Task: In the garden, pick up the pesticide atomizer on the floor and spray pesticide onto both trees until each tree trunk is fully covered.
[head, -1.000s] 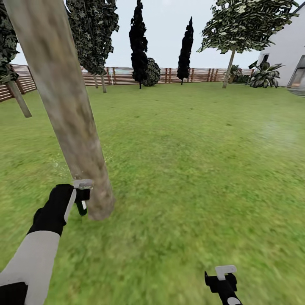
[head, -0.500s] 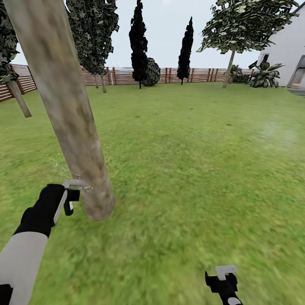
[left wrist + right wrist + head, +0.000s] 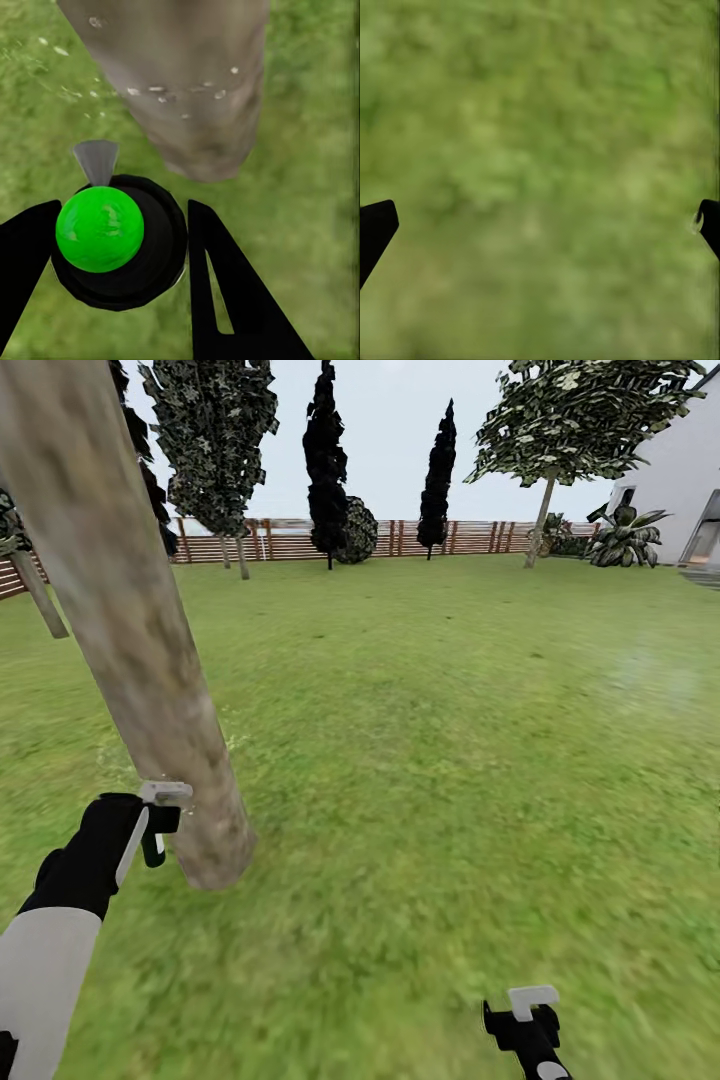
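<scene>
A thick mottled grey-brown tree trunk [image 3: 130,640] leans up the left of the head view, its foot in the grass. My left gripper [image 3: 158,822] hovers just left of its base, shut on the pesticide atomizer [image 3: 154,848]. In the left wrist view the atomizer [image 3: 120,244] is a round black body with a bright green top, held between the black fingers [image 3: 225,285]. It faces the trunk [image 3: 187,82], which is flecked with pale droplets. Another tree [image 3: 580,410] with a ragged crown stands far back at the right. My right gripper [image 3: 528,1012] is open over grass, low at the right.
Green lawn [image 3: 450,740] spreads ahead to a brown slat fence [image 3: 300,540]. Two black conifers [image 3: 325,460] and a dark leafy tree [image 3: 215,440] stand at the fence. A white building wall [image 3: 680,470] and a spiky plant [image 3: 625,535] are at the far right.
My left gripper has moved left with the atomizer, away from the front of the trunk. The view then shifted a little, so the trunk sits further left. The right arm is still.
</scene>
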